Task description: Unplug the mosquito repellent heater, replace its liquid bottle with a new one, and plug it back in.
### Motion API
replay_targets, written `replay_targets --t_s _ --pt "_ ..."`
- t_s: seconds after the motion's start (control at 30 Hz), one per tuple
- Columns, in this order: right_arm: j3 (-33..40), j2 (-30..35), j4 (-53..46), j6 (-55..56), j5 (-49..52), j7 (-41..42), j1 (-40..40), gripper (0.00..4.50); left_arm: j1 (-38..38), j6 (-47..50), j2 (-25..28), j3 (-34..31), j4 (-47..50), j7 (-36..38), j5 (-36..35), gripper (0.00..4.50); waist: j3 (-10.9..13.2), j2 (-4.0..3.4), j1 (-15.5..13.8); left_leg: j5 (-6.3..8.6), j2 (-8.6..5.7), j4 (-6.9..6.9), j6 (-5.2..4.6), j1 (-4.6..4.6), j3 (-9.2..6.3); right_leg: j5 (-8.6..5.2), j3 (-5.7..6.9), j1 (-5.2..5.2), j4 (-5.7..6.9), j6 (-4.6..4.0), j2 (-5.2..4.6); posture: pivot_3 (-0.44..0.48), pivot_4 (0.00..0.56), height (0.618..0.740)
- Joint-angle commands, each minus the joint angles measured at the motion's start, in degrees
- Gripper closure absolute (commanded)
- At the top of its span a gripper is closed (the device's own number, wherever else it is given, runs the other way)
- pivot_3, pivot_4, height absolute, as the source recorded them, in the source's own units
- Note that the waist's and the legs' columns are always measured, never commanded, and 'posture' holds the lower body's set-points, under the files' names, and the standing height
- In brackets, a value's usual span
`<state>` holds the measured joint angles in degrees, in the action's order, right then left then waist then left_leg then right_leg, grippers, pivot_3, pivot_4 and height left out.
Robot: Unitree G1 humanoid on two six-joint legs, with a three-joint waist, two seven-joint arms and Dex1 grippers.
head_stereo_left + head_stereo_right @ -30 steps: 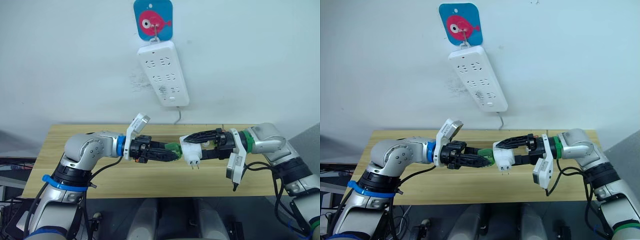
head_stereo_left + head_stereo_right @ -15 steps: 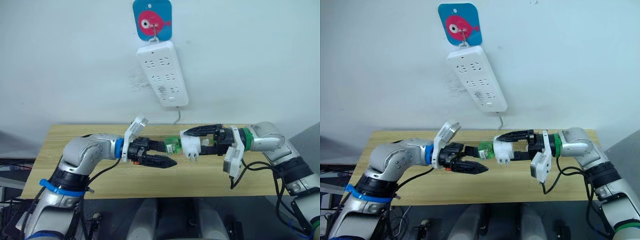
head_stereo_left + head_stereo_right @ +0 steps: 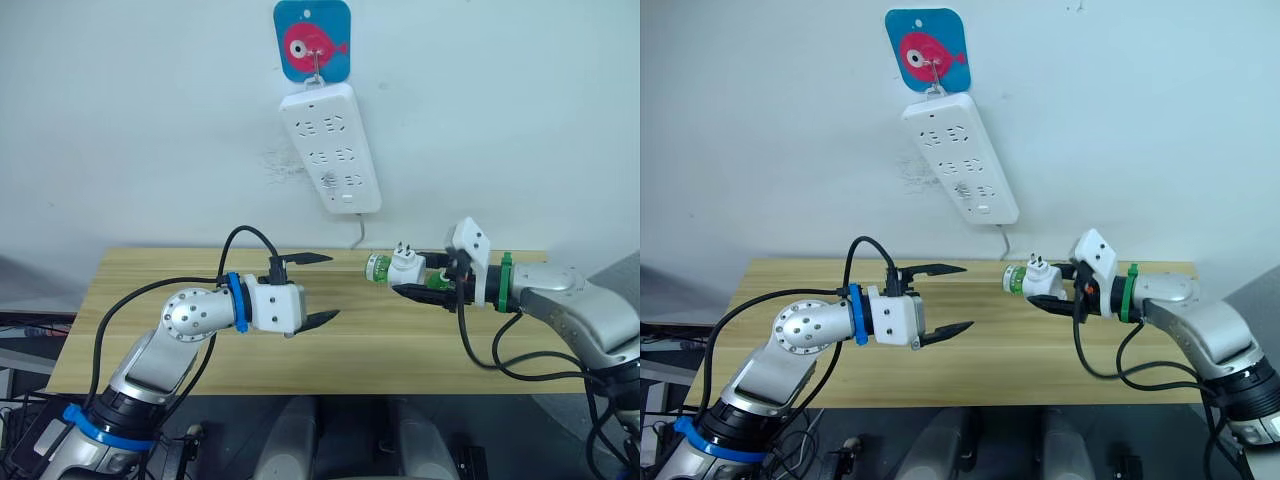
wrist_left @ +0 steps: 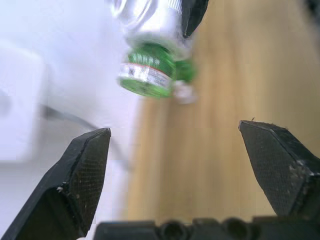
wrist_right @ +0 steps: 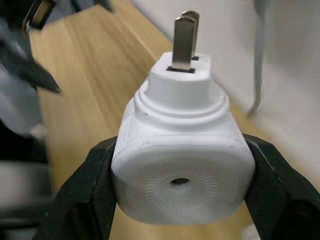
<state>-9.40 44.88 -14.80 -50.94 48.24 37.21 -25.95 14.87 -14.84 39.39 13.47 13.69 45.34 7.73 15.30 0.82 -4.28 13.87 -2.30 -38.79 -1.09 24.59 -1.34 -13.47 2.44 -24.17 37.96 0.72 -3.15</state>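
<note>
My right gripper (image 3: 415, 280) is shut on the white mosquito repellent heater (image 3: 408, 266) and holds it above the table, unplugged, with its two prongs (image 5: 185, 35) pointing up. A small green bottle (image 3: 378, 267) is fitted in the heater's end that faces my left arm. I cannot tell whether it is the old bottle or the new one. My left gripper (image 3: 308, 290) hangs open and empty a short way to the left of the bottle. The left wrist view looks between its spread fingers (image 4: 85, 170) at the bottle's base (image 4: 150, 70).
A long white power strip (image 3: 330, 145) hangs tilted on the wall from a blue card with a pink fish (image 3: 313, 40). Its cable drops behind the wooden table (image 3: 150, 290). Both arms float over the table's middle.
My left gripper has let go of the green bottle, drawn back to the left and opened wide. My right gripper has turned the heater prongs-up and pulled it down and to the right.
</note>
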Motion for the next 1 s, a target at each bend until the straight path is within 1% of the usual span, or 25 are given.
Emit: replay_targets --t_s 0.03,0.27,0.43,0.63,0.73,0.9,0.93,1.0 --pt "3.84 -2.18 -3.53 -12.96 8.43 -5.12 -3.03 1.52 0.76 -4.44 -2.01 2.12 -1.70 -5.16 8.02 0.00 0.00 -0.01 -0.30 0.00 -0.01 0.00 -0.01 0.01 0.01 0.00 0.00 0.00 0.00 0.00 0.00 0.169 0.209 0.740" --pt "9.97 -9.76 -1.96 -28.17 15.17 -15.78 -6.33 1.52 3.23 -2.10 -6.62 5.38 -3.88 -7.99 15.61 0.00 -0.01 0.01 -0.41 0.07 -0.05 -0.07 -0.13 0.10 0.01 0.07 0.04 -0.01 0.00 0.12 0.01 0.167 0.216 0.740" --pt "13.60 -15.26 -3.13 -34.25 18.12 -21.90 -7.05 1.52 3.43 1.64 -8.96 7.52 -2.97 -7.10 18.25 0.00 -0.01 0.01 -0.20 0.07 -0.04 -0.06 -0.14 0.09 0.01 0.07 0.05 -0.04 0.06 0.12 0.04 0.167 0.219 0.740" --pt "17.75 -20.23 -3.21 -39.72 19.19 -27.58 -7.41 1.52 3.16 4.34 -9.69 7.94 -1.91 -6.79 19.91 0.00 -0.01 0.01 -0.05 0.07 -0.05 -0.06 -0.14 0.09 0.01 0.07 0.06 -0.04 0.08 0.12 0.05 0.163 0.222 0.740" --pt "19.00 -21.73 -3.14 -41.27 18.90 -28.95 -7.87 1.52 3.10 4.98 -9.90 8.25 -1.51 -6.54 19.94 0.57 -0.01 0.01 -0.04 0.07 -0.05 -0.06 -0.14 0.09 0.01 0.07 0.06 -0.04 0.07 0.13 0.05 0.158 0.221 0.740" --pt "19.66 -23.03 -3.05 -41.56 20.25 -30.55 -8.05 1.52 2.94 5.46 -10.39 8.66 -1.17 -6.21 20.05 2.16 -0.02 0.00 0.06 0.07 -0.05 -0.06 -0.14 0.09 0.01 0.07 0.06 -0.04 0.07 0.13 0.07 0.156 0.223 0.740" --pt "19.69 -23.20 -3.06 -41.56 20.72 -30.75 -7.97 1.52 2.93 5.47 -10.40 8.72 -1.16 -6.17 20.09 2.29 -0.02 0.00 0.07 0.07 -0.05 -0.06 -0.14 0.09 0.01 0.07 0.06 -0.04 0.07 0.13 0.07 0.156 0.223 0.740" --pt "19.73 -23.44 -2.98 -41.56 21.49 -31.30 -7.88 1.52 2.88 5.40 -10.32 8.77 -1.18 -6.11 20.12 2.29 -0.02 0.00 0.08 0.07 -0.05 -0.06 -0.14 0.09 0.01 0.07 0.06 -0.04 0.07 0.13 0.07 0.156 0.223 0.740"
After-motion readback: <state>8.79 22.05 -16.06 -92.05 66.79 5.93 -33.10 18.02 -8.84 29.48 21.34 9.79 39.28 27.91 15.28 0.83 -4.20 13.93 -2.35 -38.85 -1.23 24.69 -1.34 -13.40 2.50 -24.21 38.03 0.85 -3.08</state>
